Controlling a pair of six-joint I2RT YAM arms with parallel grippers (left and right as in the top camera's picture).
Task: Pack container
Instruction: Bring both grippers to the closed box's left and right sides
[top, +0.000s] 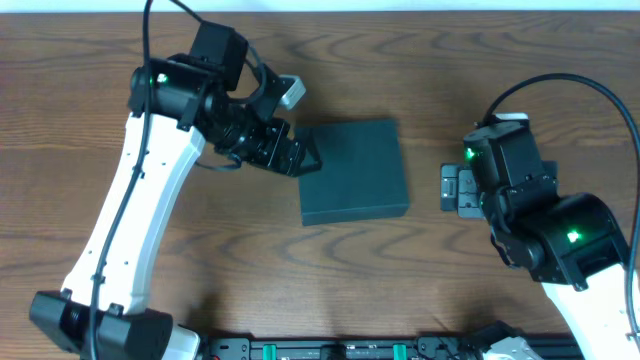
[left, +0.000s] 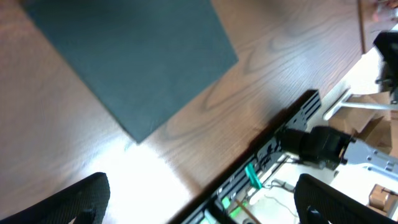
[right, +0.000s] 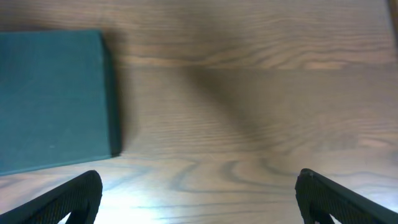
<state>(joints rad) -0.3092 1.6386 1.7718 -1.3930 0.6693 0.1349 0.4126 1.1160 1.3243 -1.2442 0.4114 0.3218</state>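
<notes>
The container is a dark teal-green square box, lid shut, lying flat in the middle of the wooden table. It also shows in the left wrist view and at the left of the right wrist view. My left gripper is open and empty, high above the table; in its wrist view the fingers spread wide over bare table. My right gripper is open and empty, a short way right of the box; its fingers frame bare wood. No snack packets are in view.
The table's front edge, with a black rail and cables, lies just beyond the box in the left wrist view. Bare wood surrounds the box.
</notes>
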